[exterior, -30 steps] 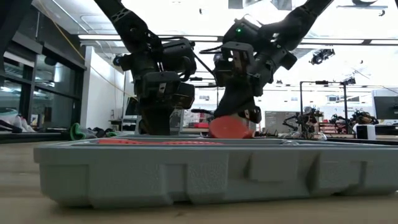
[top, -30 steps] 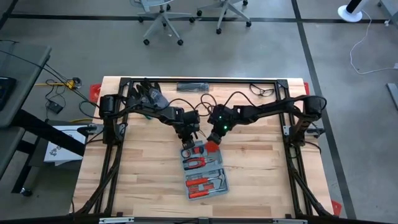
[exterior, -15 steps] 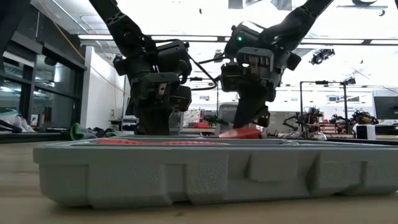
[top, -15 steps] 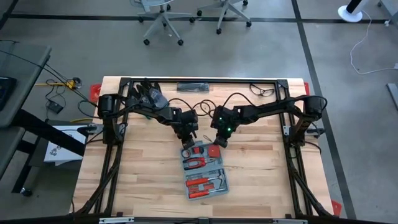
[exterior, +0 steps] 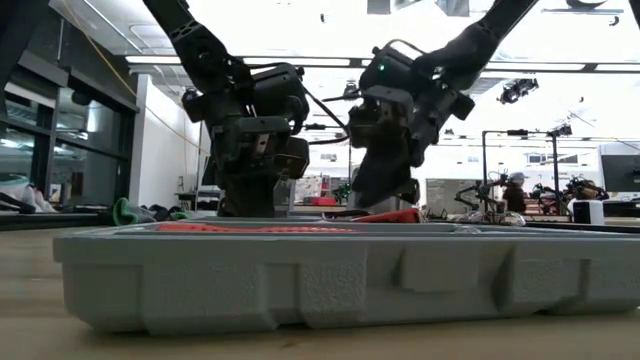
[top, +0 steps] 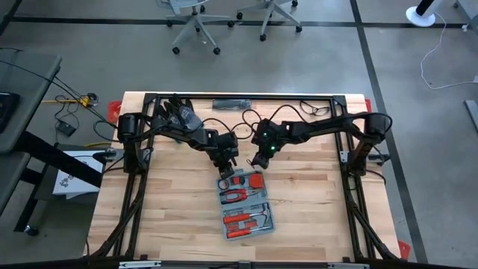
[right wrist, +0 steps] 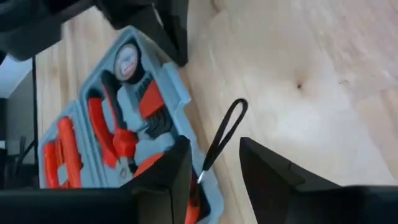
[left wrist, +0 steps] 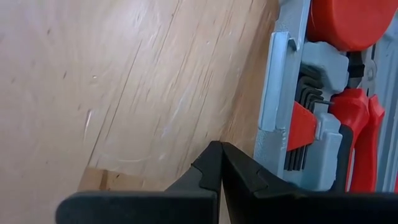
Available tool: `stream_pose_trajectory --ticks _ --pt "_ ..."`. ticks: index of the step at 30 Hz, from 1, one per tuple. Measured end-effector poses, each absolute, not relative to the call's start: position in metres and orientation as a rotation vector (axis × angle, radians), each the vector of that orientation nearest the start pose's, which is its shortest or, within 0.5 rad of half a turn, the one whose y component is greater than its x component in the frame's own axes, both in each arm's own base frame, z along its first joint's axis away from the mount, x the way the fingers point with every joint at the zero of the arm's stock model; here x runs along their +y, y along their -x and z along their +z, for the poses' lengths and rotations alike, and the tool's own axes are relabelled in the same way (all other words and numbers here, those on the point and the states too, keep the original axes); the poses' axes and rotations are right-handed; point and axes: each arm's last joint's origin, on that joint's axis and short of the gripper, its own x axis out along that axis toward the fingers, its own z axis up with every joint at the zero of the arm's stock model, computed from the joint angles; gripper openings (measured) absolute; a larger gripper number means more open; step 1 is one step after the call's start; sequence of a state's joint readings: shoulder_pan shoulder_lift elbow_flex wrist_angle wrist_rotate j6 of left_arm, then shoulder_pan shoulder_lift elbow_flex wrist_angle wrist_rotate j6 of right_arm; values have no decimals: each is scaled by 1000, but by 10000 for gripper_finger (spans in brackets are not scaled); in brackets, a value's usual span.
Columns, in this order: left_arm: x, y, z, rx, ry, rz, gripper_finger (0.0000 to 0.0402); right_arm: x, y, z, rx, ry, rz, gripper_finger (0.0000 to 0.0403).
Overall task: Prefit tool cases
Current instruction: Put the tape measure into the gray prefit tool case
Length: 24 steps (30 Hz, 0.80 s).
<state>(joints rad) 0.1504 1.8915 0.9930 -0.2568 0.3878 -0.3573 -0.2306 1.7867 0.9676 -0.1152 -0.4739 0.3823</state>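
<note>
Wooden table [top: 172, 217]: pale planks, black frame along its edges. Dark gloves [top: 175, 112]: heaped near the far left corner. Flat black object [top: 231, 104]: on the far edge. Safety glasses [top: 315, 109]: far right. Red corner pieces [top: 113, 110]. Two office chairs [top: 196, 22]: on grey floor beyond the table.

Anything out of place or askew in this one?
Little stands out: the open tool case lies slightly skewed to the table edges, and a black wrist strap trails out over the case's rim onto the wood.
</note>
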Motion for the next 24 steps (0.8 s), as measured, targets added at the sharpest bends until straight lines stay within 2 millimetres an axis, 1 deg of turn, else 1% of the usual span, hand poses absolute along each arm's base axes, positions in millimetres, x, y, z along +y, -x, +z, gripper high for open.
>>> stream_pose_trajectory --ticks 4,7,10,12,15,16,19,24 --pt "41 -339 113 1144 624 -10 0 -69 -342 131 939 -715 38 129" --pt "41 -340 113 1143 624 -10 0 -75 -344 120 939 -768 44 129" --pt "41 -340 113 1141 623 -9 0 -80 -347 120 898 -809 65 125" --pt "41 -340 113 1140 622 -7 0 -82 -348 121 881 -826 63 102" --pt "41 -340 113 1140 620 -3 0 -80 -349 122 877 -841 120 28" --pt "41 -340 113 1140 620 -1 0 -78 -349 122 879 -843 140 15" --pt "45 -339 113 1139 626 7 0 -74 -350 122 889 -857 152 7" --pt "60 -336 113 1132 630 24 0 -74 -351 127 860 -860 152 1"
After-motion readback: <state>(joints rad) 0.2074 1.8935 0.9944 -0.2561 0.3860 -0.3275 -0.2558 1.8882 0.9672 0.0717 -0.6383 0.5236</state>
